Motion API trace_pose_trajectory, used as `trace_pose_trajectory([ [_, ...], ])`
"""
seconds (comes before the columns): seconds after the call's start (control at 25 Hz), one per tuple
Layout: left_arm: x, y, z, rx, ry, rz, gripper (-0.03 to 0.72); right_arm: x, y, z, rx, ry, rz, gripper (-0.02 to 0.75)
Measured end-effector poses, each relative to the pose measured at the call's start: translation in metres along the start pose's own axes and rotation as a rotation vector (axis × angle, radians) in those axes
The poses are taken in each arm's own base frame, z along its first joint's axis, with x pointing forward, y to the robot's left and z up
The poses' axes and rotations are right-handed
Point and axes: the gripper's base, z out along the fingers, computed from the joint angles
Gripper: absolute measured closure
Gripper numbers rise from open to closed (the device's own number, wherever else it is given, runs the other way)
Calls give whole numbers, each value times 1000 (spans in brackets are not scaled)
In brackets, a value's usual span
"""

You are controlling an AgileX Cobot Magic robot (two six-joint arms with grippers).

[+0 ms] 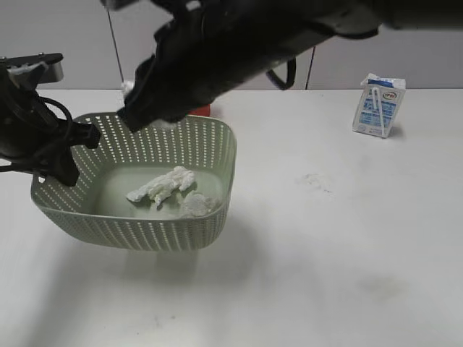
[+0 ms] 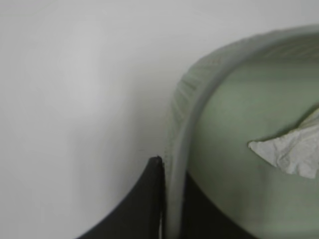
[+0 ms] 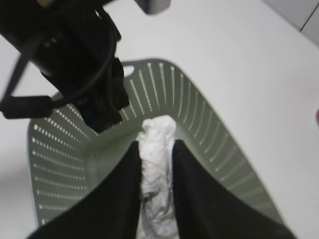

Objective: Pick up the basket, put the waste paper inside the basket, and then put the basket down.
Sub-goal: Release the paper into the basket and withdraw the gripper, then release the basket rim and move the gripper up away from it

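Observation:
The pale green basket [image 1: 210, 155] hangs a little above the table and casts a shadow below. My left gripper [image 1: 71, 153] is shut on its left rim; the left wrist view shows its jaws [image 2: 172, 172] clamped on the rim of the basket [image 2: 239, 99]. Two white waste paper wads [image 1: 163, 184] lie on the basket floor, and one shows in the left wrist view [image 2: 291, 149]. My right gripper [image 1: 134, 116] reaches across over the basket's far left rim. In the right wrist view it [image 3: 155, 147] is shut on another wad [image 3: 157, 130] above the basket [image 3: 199, 104].
A blue-and-white drink carton [image 1: 380, 105] stands at the back right of the white table [image 1: 340, 238]. A small red object [image 1: 203, 110] peeks out behind the basket's far rim. The right arm spans the top of the exterior view.

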Motion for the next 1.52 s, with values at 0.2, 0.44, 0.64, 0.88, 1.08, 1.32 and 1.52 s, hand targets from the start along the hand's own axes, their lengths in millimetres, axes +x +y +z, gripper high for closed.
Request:
trace_pose_trajectory([
  [0.2, 0, -3, 1, 7, -10, 7, 685, 18, -1, 23, -34, 93, 48, 203],
  [0.44, 0, -4, 1, 9, -12, 8, 685, 7, -23, 11, -8, 130, 155, 120],
  [0.64, 0, -5, 1, 17, -8, 0, 685, 6, -105, -34, 149, 283, 301, 122],
  [0.88, 0, -2, 22, 16, 60, -31, 685, 46, -206, -114, 328, 427, 561, 138],
  [1.08, -17, -5, 36, 20, 63, -39, 685, 82, -244, -166, 464, 492, 764, 145],
  [1.32, -44, -12, 52, 40, 40, -87, 685, 75, -223, -200, 514, 433, 814, 146],
  [1.52, -53, -12, 67, 36, 4, -106, 685, 75, -177, -234, 535, 382, 809, 146],
])
